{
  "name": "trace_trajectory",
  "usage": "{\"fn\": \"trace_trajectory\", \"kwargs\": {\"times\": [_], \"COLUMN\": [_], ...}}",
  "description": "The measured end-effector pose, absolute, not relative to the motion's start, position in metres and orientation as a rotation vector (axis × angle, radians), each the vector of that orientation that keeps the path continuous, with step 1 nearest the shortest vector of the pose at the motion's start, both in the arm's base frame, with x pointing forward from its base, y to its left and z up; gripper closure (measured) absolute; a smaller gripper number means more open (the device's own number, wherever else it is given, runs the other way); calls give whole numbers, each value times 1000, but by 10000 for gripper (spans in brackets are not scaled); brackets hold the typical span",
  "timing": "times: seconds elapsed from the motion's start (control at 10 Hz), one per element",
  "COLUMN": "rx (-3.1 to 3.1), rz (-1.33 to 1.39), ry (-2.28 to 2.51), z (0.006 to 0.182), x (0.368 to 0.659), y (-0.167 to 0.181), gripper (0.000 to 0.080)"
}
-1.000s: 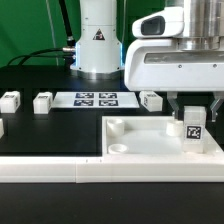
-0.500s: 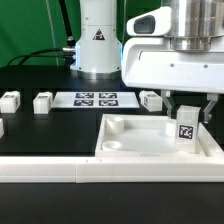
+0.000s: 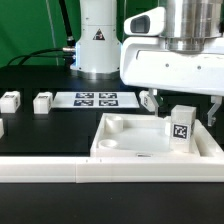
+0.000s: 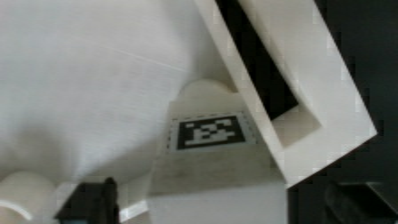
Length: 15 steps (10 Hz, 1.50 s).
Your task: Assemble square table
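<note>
Leg, tagged black and white, stands upright and unheld in the square tabletop slab, near the slab's edge on the exterior view's right, apparently seated in a corner socket. The gripper hangs over it with jaws spread wide, one finger on each side, clear of the leg. The slab lies against the border wall, which likely steadies it. Spare legs sit apart on the table beside the marker board.

Tagged leg on white slab
</note>
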<state>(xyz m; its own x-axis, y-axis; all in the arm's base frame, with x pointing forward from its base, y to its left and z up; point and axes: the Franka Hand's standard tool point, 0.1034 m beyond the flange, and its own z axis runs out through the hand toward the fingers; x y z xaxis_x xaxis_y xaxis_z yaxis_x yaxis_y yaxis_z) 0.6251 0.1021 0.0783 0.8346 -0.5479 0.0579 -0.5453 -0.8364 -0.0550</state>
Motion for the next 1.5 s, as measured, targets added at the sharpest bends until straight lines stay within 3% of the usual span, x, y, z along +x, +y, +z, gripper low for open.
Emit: {"fn": "trace_trajectory", "kwargs": {"times": [0.1, 0.6, 1.0, 1.5], "rx": [-3002, -3088, -3091, -3108], "rz": [-93, 73, 73, 190], "ry": [795, 414, 406, -49], "z": [86, 116, 112, 111], "x": [623, 609, 608, 595], "y": [104, 102, 102, 100], "gripper": [166, 151, 151, 151]}}
